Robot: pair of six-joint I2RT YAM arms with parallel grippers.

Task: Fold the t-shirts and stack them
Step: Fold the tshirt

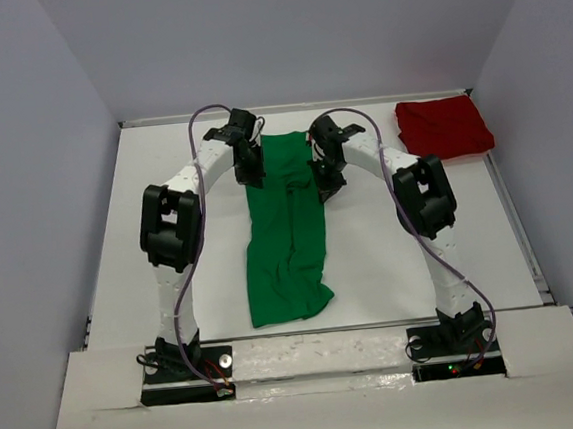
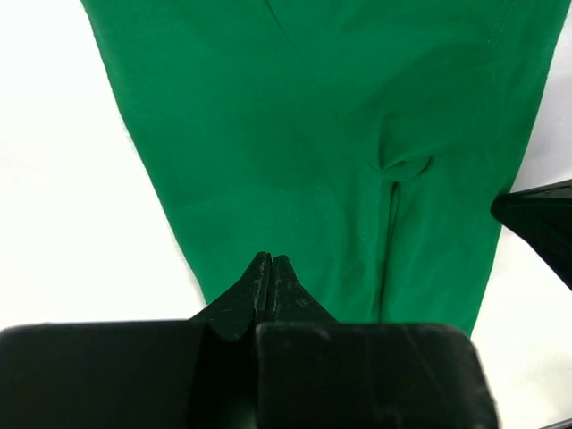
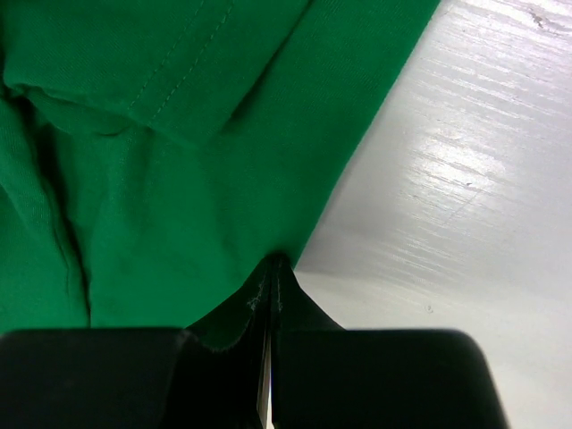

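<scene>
1. The left end effector was closed tight, with no gap between its black tapered fingers. The tips hovered a little above the left edge of the green shirt, toward the shirt's far end. Whether any cloth was pinched between them could not be told.
2. The green shirt lay flat on the white tabletop as a long narrow strip running from far to near between the two arms. Its soft, matte cloth was creased, with a lengthwise fold and a small pucker beside it, and its near end was uneven.
3. The right end effector was also closed tight. Its fingers met at the shirt's right edge, where the green cloth gave way to bare, glossy, brush-streaked tabletop. A stitched hem lay just ahead of the tips. Here too, a pinch on the cloth could not be confirmed.
4. The red shirt lay folded into a rough rectangle at the far right corner, well apart from the green shirt and from both end effectors.
</scene>
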